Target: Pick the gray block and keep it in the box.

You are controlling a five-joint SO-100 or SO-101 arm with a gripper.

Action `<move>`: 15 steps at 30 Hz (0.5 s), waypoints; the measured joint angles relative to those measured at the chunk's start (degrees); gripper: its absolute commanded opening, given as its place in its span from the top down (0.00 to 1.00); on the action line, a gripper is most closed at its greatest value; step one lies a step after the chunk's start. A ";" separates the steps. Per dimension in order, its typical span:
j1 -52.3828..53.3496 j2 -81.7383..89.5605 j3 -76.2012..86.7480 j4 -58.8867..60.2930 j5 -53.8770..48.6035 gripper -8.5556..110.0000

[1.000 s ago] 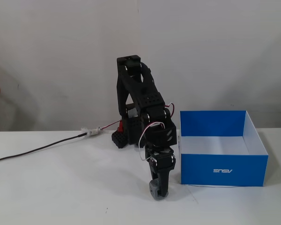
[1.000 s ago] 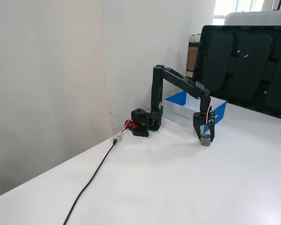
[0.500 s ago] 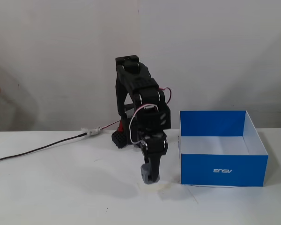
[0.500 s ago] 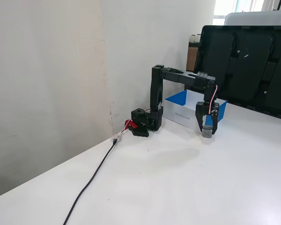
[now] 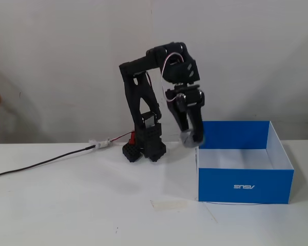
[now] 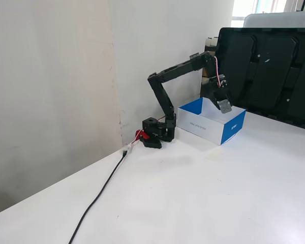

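The black arm holds the gray block (image 5: pixel 187 138) in its gripper (image 5: pixel 190 136), whose fingers point down and are shut on the cube. In a fixed view the block hangs in the air just beyond the left wall of the blue box (image 5: pixel 245 185), about level with its rim. The box is open-topped, white inside, with a small white logo on its front. In another fixed view the gripper (image 6: pixel 224 104) holds the block (image 6: pixel 225 105) above the box (image 6: pixel 234 130), over its open top.
The arm's base (image 5: pixel 145 148) stands left of the box near the wall. A black cable (image 5: pixel 38 165) runs left from it across the white table. A strip of tape (image 5: pixel 169 204) lies in front. A dark plastic panel stands behind the box.
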 measured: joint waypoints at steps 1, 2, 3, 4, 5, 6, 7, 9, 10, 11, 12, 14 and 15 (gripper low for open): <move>-2.20 1.58 0.00 0.00 0.00 0.93; -4.57 2.99 0.00 0.00 0.00 0.93; -7.21 4.04 0.00 0.00 0.00 0.93; -10.02 4.83 0.00 0.00 0.00 0.93; -13.01 5.27 0.00 0.00 -0.44 0.93; -16.00 5.36 0.00 0.00 -0.62 0.93; -18.90 5.36 0.09 0.00 -0.62 0.93; -23.73 5.36 1.05 0.00 -0.62 0.93; -25.93 5.36 1.67 0.00 -0.62 0.93; -28.12 5.36 2.55 0.00 -0.97 0.93; -30.23 5.36 3.60 -0.44 -1.41 0.93; -32.61 4.66 5.01 -1.76 -1.85 0.93; -32.78 3.78 6.06 -2.72 -1.85 0.93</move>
